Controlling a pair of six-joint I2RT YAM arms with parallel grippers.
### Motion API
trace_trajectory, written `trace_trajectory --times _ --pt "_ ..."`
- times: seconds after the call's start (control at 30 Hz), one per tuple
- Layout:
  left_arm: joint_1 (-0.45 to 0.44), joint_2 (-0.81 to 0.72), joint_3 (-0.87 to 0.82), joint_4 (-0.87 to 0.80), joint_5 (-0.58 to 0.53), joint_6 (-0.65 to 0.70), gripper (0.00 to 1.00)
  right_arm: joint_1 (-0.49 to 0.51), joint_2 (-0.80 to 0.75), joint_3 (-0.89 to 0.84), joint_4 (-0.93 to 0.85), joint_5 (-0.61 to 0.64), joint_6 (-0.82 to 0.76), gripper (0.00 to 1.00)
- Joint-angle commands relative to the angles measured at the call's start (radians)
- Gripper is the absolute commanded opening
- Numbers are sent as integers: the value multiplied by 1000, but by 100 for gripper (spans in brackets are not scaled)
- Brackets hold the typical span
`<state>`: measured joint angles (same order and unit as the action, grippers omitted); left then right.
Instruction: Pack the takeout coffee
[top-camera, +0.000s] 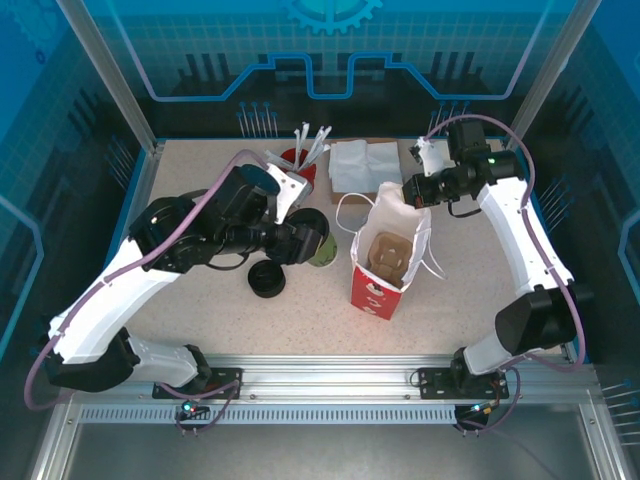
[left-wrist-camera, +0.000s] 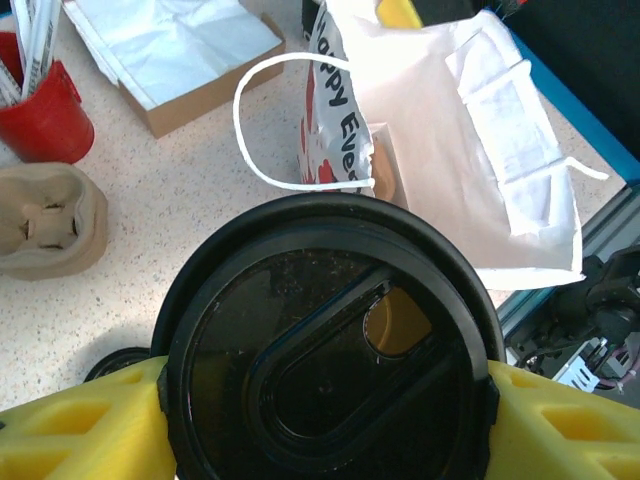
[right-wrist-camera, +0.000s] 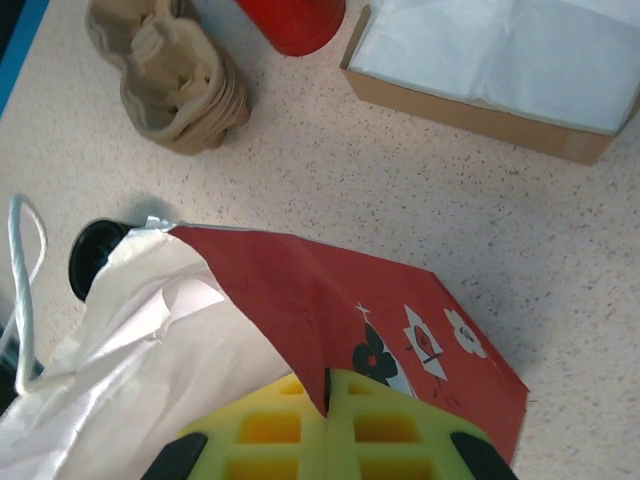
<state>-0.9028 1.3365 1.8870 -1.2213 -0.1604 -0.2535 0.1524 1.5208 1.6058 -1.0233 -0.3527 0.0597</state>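
Observation:
The takeout coffee (top-camera: 321, 243), a green cup, sits between the yellow fingers (left-wrist-camera: 80, 430) of my left gripper (top-camera: 303, 242), just left of the bag. Its round black lid (left-wrist-camera: 325, 340) faces the left wrist camera, with my left gripper (left-wrist-camera: 325, 400) closing on its rim. The red-and-white paper bag (top-camera: 383, 262) stands open at mid-table with a brown cardboard carrier (top-camera: 386, 254) inside. My right gripper (top-camera: 414, 190) pinches the bag's far upper edge. In the right wrist view, my right gripper (right-wrist-camera: 328, 405) is shut on the red paper (right-wrist-camera: 390, 320).
A low stack of loose black lids (top-camera: 267, 279) lies in front of the left gripper. At the back stand a red cup of stirrers (top-camera: 300, 160) and a napkin box (top-camera: 365, 165). Stacked cardboard carriers (right-wrist-camera: 170, 70) lie near the red cup.

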Motion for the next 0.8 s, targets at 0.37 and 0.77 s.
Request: trace_trajectory --times 0.37,0.77 --pt "5 63 132 0 121 31 67 120 -89 -145 161 101 382 0" --pt "-4 141 211 27 144 38 66 197 -86 -138 161 173 516 0"
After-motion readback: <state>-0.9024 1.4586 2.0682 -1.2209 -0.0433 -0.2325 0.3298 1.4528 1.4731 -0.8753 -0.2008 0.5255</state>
